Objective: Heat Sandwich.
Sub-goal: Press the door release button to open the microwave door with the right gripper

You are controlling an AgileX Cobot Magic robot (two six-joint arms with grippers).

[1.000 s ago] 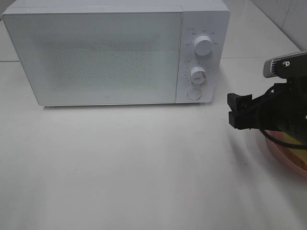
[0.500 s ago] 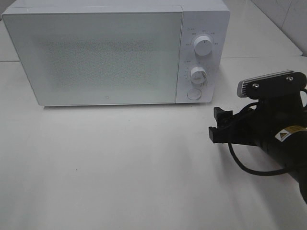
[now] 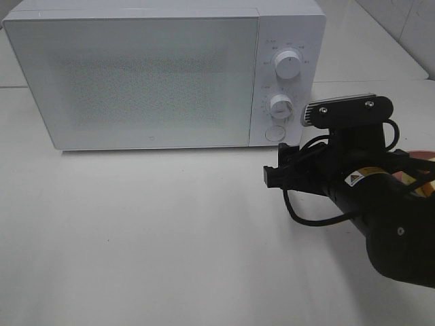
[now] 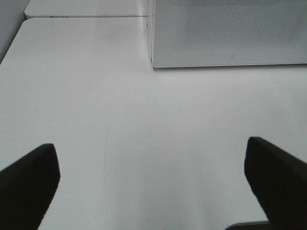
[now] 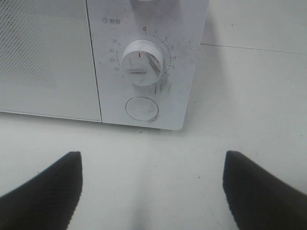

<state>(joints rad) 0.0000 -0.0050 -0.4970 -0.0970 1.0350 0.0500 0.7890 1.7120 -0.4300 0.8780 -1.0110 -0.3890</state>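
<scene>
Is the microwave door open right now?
No, the door sits shut, flush with the control panel.

Right arm [image 3: 391, 238]: matte black housing with one visible screw, black looping cable [image 3: 302, 212], yellow-and-white warning label [image 3: 360, 177], silver-grey camera mount [image 3: 346, 109] bearing two screws, black blocky fingers [image 3: 273, 178]; left fingers [image 4: 29, 187] likewise black.
</scene>
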